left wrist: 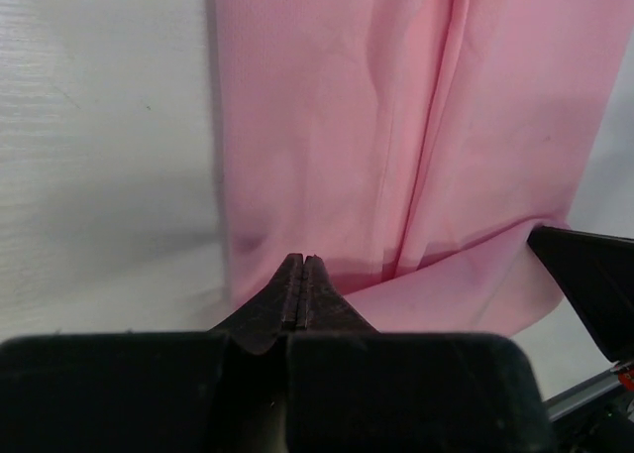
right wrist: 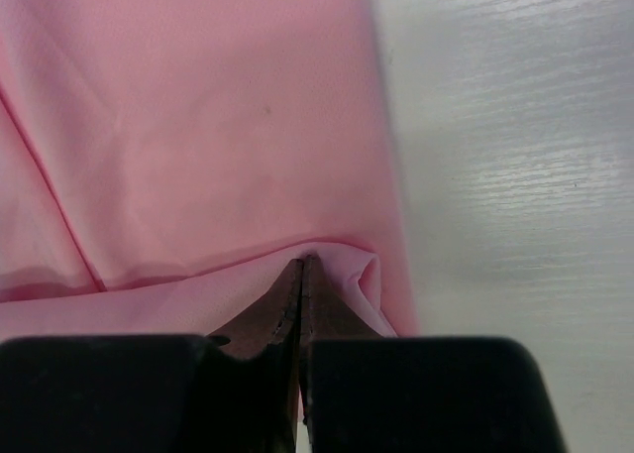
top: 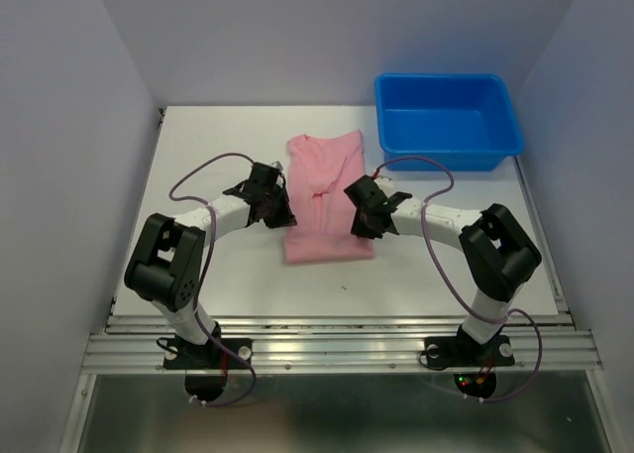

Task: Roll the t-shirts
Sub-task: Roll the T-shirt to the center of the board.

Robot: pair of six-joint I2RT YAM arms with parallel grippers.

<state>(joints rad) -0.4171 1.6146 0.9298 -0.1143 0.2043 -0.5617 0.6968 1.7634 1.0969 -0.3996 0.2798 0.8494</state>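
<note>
The light pink t-shirt (top: 327, 175) lies folded into a long strip in the middle of the white table. My left gripper (top: 280, 210) is at its left edge and my right gripper (top: 359, 215) at its right edge, both about halfway along it. In the left wrist view the gripper (left wrist: 301, 262) is shut, with a lighter upper layer of the shirt (left wrist: 327, 126) pinched at its tips. In the right wrist view the gripper (right wrist: 301, 263) is shut on a curled fold of the shirt (right wrist: 198, 126). The near part of the shirt is doubled over.
A rigid blue tub (top: 448, 158) stands at the back right, just beyond the shirt's far right corner. The white table (top: 198, 146) has walls to the left, right and behind. The right gripper's dark finger shows in the left wrist view (left wrist: 594, 275).
</note>
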